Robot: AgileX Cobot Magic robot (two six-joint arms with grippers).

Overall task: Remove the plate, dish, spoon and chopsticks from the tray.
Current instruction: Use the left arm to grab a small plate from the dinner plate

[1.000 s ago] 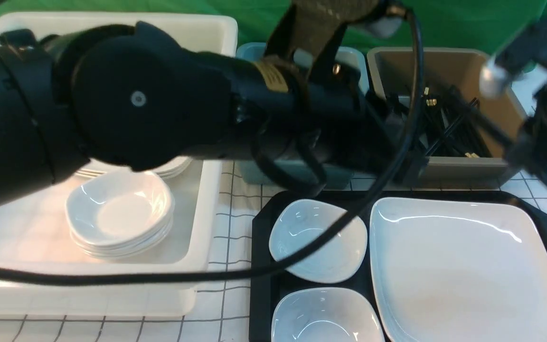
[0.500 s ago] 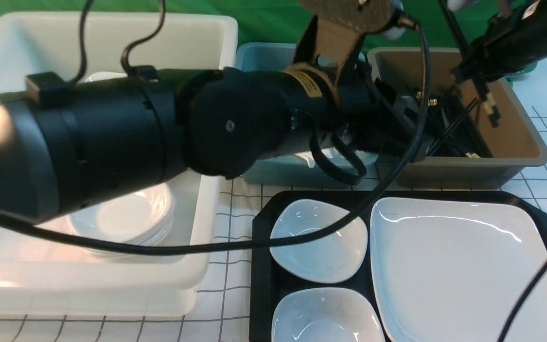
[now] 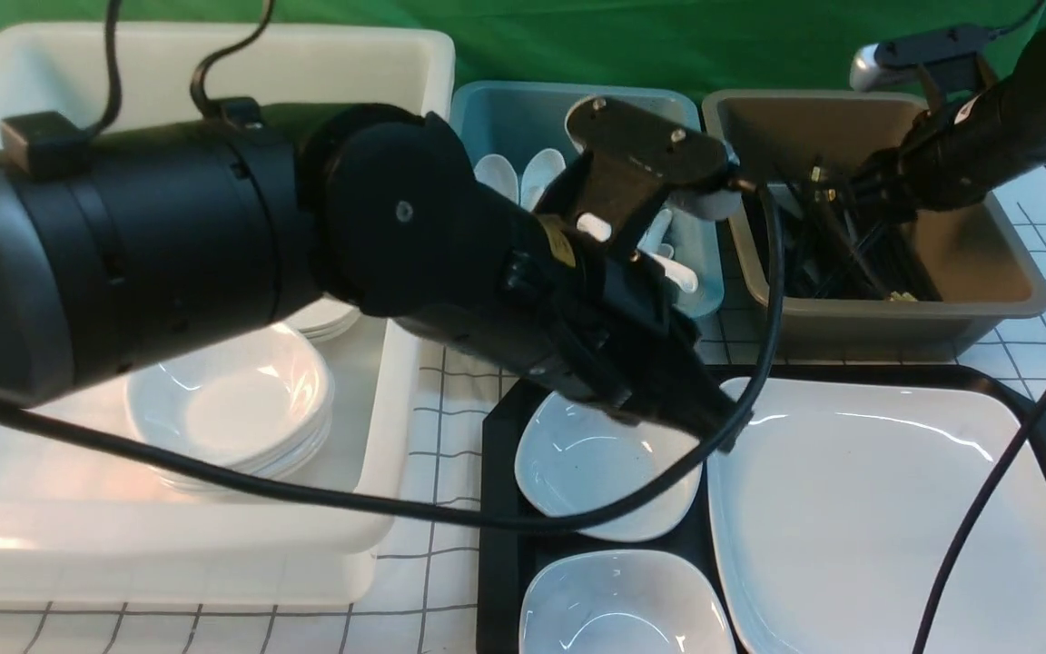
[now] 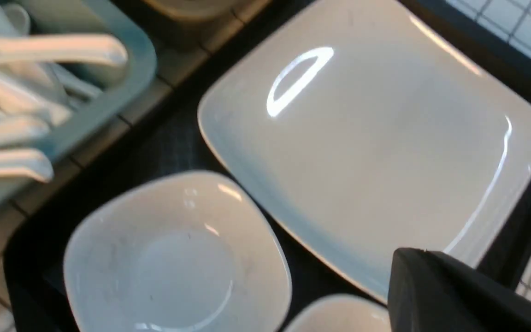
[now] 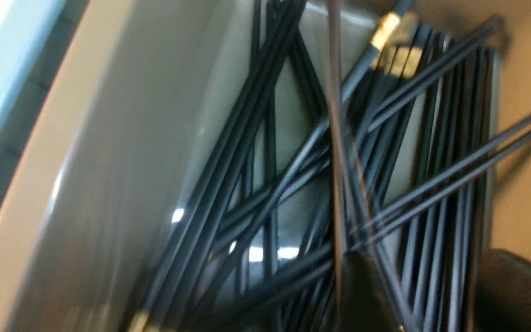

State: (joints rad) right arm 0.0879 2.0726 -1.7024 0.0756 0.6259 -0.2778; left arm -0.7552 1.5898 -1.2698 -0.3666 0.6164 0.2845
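Note:
On the black tray (image 3: pixel 498 509) lie the large white plate (image 3: pixel 859 509) and two small white dishes, one at the back (image 3: pixel 587 472) and one at the front (image 3: pixel 618 609). My left gripper (image 3: pixel 714 427) hangs shut and empty high above the tray. My right gripper (image 3: pixel 836 204) reaches into the brown tub (image 3: pixel 986 272), its jaws open (image 5: pixel 431 276) over a heap of black chopsticks (image 5: pixel 293 184). One blurred stick (image 5: pixel 334 138) crosses the heap. Several white spoons (image 3: pixel 523 177) lie in the teal tub.
A big white tub (image 3: pixel 378 381) at the left holds stacked small dishes (image 3: pixel 228 409) and plates. The teal tub (image 3: pixel 709 291) and the brown tub stand side by side behind the tray. My left arm's black cable (image 3: pixel 350 500) loops low over the tray's left edge.
My left arm came down some way above the tray. My right gripper carried chopsticks into the brown tub and opened.

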